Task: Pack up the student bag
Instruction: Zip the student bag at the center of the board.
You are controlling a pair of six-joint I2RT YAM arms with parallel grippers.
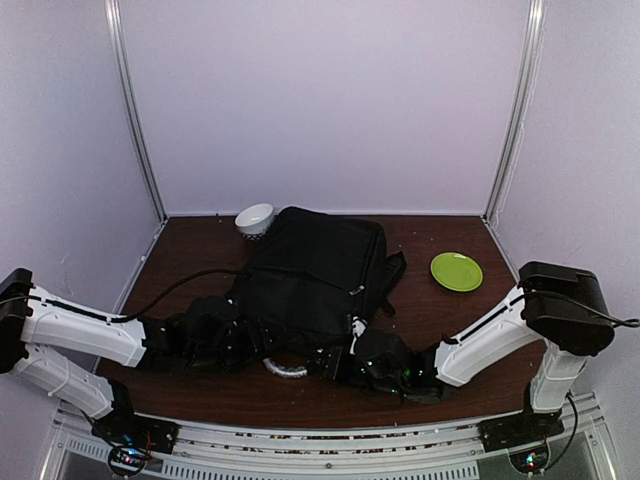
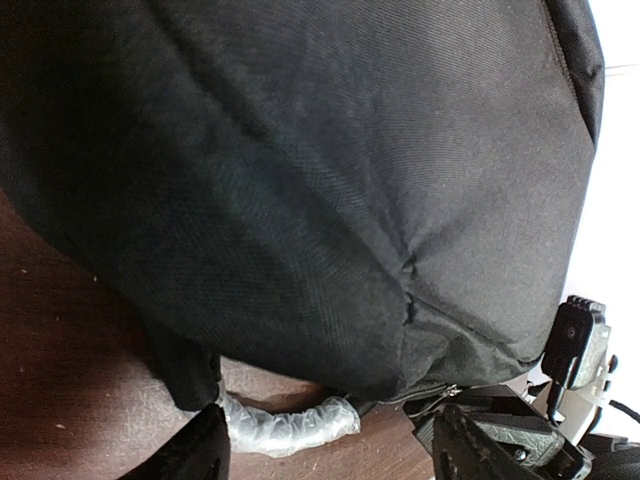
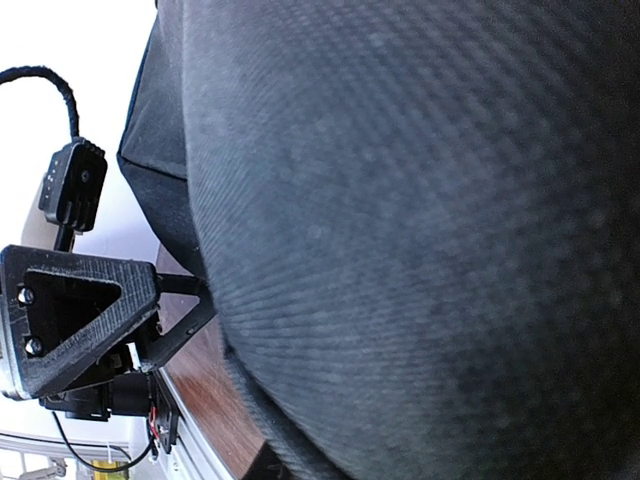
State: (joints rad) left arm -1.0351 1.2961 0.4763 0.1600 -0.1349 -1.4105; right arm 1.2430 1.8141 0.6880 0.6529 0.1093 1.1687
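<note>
The student bag (image 1: 315, 275) lies in the middle of the bench (image 1: 190, 250), its handle (image 1: 285, 368) at the near end. A bowl (image 1: 255, 218) sits just beside its far left corner; a plate (image 1: 457, 271) lies apart to its right. The left arm (image 1: 85, 335) reaches its near left corner, the right arm (image 1: 490, 342) its near right corner.

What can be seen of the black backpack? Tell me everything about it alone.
The student bag is a large black backpack of soft woven fabric, lying flat on the brown table, top end toward the arms. Its grey-white curved handle sticks out at that near end; a black strap trails on the right side. The open left hand and the right hand sit at the near edge; whether they touch it is unclear.
</note>
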